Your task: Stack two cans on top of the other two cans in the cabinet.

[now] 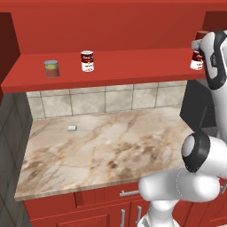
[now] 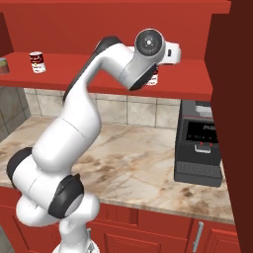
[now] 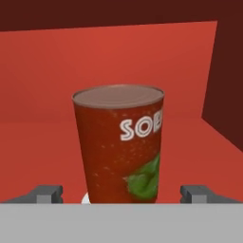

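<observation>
Gripper (image 3: 121, 194) spread wide, clear of dark red can (image 3: 119, 144) on either side; nothing grasped.
Can upright between fingertips (image 3: 47, 193), apparently atop a red-and-white can (image 1: 196, 60) at cabinet shelf's (image 1: 119, 66) right end; grey can (image 1: 52, 68) and second soup can (image 1: 88, 60) stand left, well apart.

dark red can (image 3: 118, 147) blocking spread pincer (image 3: 121, 193), shelf (image 3: 47, 142) beside free

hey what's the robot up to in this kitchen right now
The white arm is reaching into the red cabinet at its right end. Its gripper is open, fingers on either side of a dark red can that appears to sit on another can. A soup can and a short grey can stand unstacked further left on the shelf.
</observation>
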Controlling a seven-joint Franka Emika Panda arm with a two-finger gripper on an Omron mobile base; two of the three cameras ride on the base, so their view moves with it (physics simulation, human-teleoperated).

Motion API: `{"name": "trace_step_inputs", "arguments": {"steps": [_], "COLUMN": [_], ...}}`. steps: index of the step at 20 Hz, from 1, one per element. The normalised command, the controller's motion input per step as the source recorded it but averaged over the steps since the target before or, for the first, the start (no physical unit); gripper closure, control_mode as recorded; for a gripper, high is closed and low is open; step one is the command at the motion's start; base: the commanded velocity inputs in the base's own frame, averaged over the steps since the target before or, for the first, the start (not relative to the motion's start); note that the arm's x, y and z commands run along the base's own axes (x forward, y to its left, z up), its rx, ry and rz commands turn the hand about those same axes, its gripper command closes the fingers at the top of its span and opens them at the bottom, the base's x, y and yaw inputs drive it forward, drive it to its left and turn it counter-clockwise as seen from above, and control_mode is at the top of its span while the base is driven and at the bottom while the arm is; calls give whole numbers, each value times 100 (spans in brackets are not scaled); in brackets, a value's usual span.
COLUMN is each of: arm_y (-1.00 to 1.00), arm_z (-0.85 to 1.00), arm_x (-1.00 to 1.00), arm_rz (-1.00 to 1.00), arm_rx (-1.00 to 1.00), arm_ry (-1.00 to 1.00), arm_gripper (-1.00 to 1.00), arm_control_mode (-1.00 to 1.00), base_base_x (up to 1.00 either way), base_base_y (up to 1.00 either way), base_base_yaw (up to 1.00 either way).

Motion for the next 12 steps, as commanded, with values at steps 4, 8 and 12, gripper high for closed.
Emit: {"name": "trace_step_inputs", "arguments": {"steps": [4,8,12], "arm_y": [0,3,13], "arm_z": [0,-5,-4], "arm_x": [-31,-42,-46], "arm_rz": [0,-3,-4], "arm_rx": [0,0,0], "arm_ry": [0,0,0], "arm_gripper": [-100,-100,-100], "arm_control_mode": [-100,-100,-100], "base_base_x": [0,0,0], "base_base_y": [0,0,0], "base_base_yaw": [0,0,0]}}
